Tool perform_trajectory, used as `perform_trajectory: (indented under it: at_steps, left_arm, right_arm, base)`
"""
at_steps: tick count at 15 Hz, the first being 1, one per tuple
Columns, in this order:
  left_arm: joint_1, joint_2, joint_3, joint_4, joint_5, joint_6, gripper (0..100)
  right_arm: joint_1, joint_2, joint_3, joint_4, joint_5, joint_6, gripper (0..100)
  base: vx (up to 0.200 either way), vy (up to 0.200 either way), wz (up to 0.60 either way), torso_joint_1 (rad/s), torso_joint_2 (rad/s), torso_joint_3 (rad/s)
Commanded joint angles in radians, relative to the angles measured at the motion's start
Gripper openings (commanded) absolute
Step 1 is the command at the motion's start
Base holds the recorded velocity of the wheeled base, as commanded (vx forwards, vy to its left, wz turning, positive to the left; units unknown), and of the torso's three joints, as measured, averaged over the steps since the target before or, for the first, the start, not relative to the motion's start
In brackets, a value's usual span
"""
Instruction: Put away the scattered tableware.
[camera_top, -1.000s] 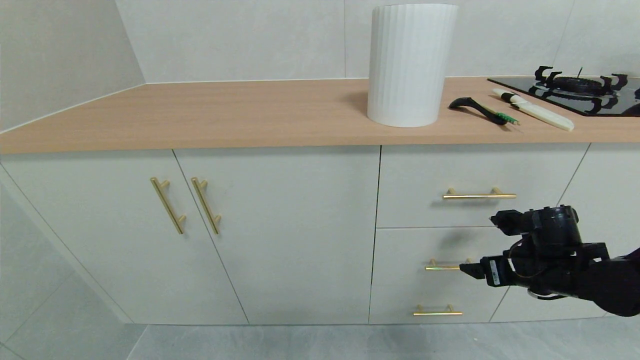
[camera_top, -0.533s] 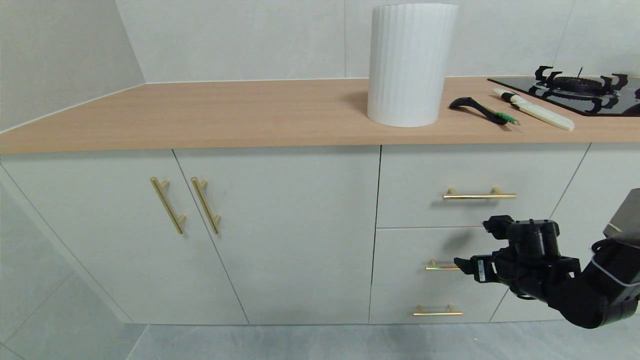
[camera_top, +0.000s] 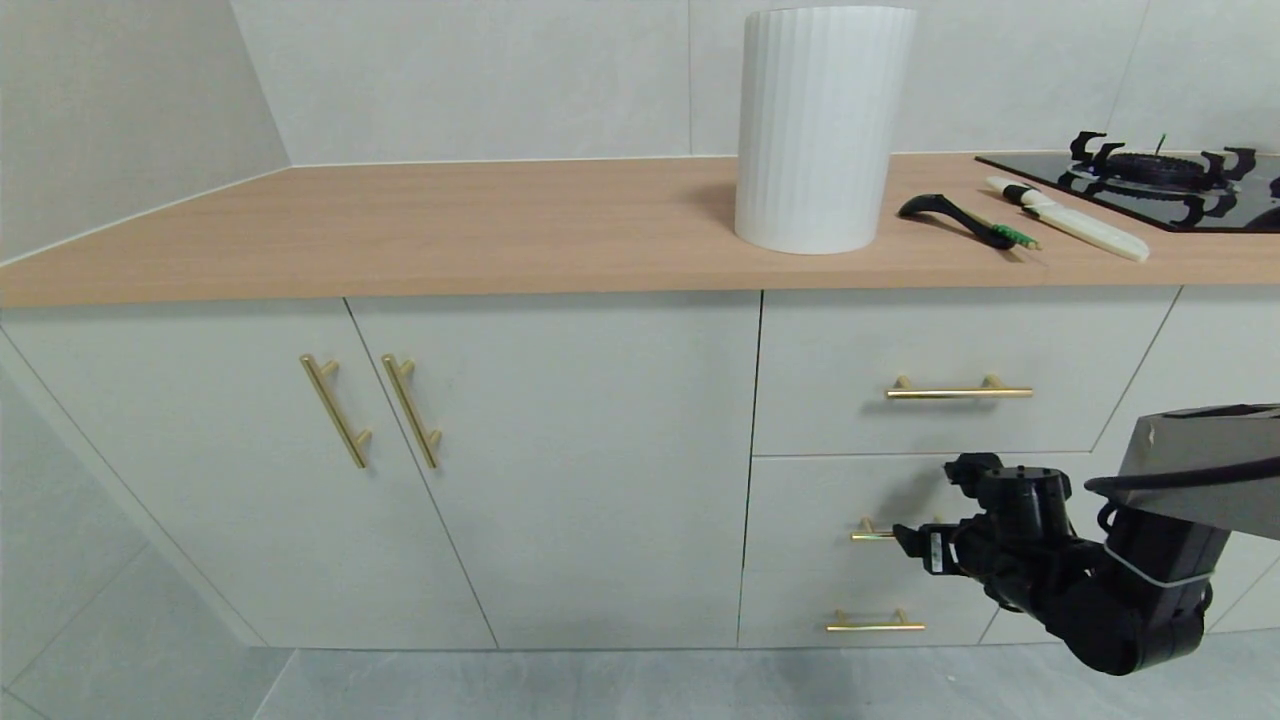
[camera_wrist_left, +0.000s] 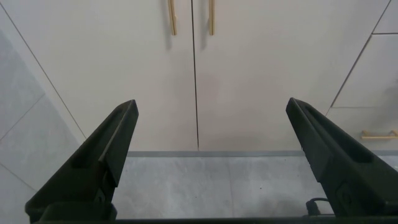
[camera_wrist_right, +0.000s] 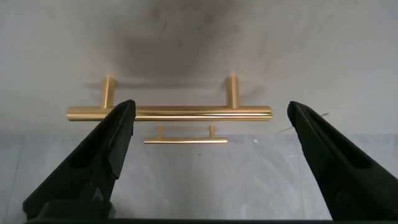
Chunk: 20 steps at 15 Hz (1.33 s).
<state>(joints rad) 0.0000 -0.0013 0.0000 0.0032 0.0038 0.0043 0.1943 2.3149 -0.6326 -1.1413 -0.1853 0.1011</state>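
Jaws wide and empty, the right gripper (camera_wrist_right: 210, 111) should centre on the middle drawer handle (camera_wrist_right: 169, 113) at its 9 o'clock before closing; knife (camera_top: 1070, 222) and black utensil (camera_top: 958, 219) lie on the counter (camera_top: 450, 230) at 1 o'clock.

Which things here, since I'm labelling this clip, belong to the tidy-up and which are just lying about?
Job: black utensil, white knife, middle drawer handle, open right gripper facing it.
Lying about: white ribbed canister, gas hob, cupboard door handles.
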Motion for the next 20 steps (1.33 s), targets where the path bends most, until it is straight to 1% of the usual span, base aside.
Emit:
perform_trajectory:
  at_steps: [1,5,10,15,20]
  left_arm:
    - [0.0,0.001,0.0,0.0,0.001,0.0,100]
    - [0.0,0.001,0.0,0.0,0.001,0.0,100]
    - [0.0,0.001,0.0,0.0,0.001,0.0,100]
    - [0.0,0.001,0.0,0.0,0.001,0.0,100]
    - [0.0,0.001,0.0,0.0,0.001,0.0,100]
  right_arm:
    - [0.001,0.044,-0.016,-0.002,-0.002,0.008,100]
    - [0.001,0.051,-0.052,-0.003,-0.017,0.062,100]
    - [0.001,0.083,-0.056,-0.06,-0.031,0.06,100]
    - [0.001,0.081,-0.032,-0.018,-0.033,0.026,100]
    - [0.002,0.074,-0.026,0.003,-0.031,0.022,100]
  base:
    - [0.0,0.0,0.0,0.0,0.0,0.0]
    - [0.0,0.0,0.0,0.0,0.0,0.0]
    - [0.0,0.0,0.0,0.0,0.0,0.0]
    - [0.0,0.0,0.0,0.0,0.0,0.0]
    - [0.0,0.0,0.0,0.0,0.0,0.0]
